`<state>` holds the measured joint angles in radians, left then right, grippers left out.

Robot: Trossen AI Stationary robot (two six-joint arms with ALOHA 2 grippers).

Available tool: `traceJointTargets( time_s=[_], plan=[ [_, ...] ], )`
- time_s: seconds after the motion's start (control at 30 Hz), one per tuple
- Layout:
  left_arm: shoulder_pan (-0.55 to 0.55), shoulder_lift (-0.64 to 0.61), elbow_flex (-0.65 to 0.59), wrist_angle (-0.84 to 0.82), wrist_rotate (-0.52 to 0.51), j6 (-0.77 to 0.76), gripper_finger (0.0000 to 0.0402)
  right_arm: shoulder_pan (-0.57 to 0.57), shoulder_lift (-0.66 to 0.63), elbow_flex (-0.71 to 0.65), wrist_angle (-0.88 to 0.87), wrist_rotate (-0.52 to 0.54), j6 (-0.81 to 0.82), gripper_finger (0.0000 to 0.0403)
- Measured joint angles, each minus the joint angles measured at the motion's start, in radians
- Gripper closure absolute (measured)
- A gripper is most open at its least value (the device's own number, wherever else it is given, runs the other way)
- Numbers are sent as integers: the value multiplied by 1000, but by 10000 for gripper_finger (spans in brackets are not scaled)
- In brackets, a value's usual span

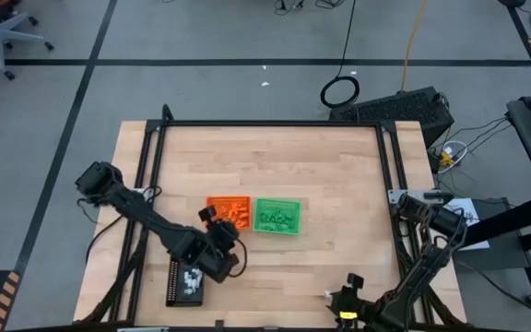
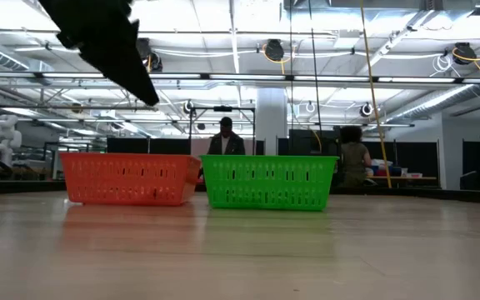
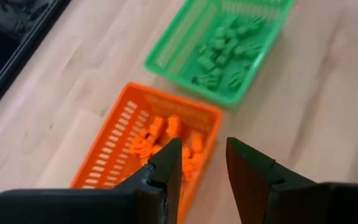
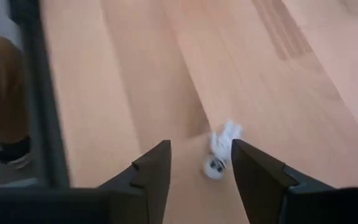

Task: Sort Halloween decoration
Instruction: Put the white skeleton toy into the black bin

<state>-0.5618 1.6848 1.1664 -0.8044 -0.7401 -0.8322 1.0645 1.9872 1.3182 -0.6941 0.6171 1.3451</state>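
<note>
White ghost trinket (image 4: pixel 219 152) on desk (image 4: pixel 166 81) between right gripper (image 4: pixel 199 163) open jaws, ungripped; left gripper (image 3: pixel 202 163) jaws open, empty, over orange tray (image 3: pixel 114 149).

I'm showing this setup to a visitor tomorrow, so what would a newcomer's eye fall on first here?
Two bright baskets side by side mid-table: the orange tray full of orange trinkets, the green tray full of green trinkets. The left gripper hovers open over the orange tray's edge. Near the table's front edge, the right gripper stands open around a lone white trinket on bare wood.
</note>
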Motion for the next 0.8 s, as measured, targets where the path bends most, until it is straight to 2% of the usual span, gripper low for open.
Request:
traceJointTargets(
  time_s=[0.23,0.4,0.6,0.8],
  plan=[
    [-34,0,0,77,-81,8,285,-3,47,1,-53,-39,86,225],
    [-35,0,0,94,-88,7,285,-3,53,2,-55,-34,88,229],
    [-35,0,0,181,-89,12,285,-7,55,2,-66,-16,94,275],
    [-34,0,0,365,-80,133,285,-18,55,1,-79,-10,85,347]
  ],
)
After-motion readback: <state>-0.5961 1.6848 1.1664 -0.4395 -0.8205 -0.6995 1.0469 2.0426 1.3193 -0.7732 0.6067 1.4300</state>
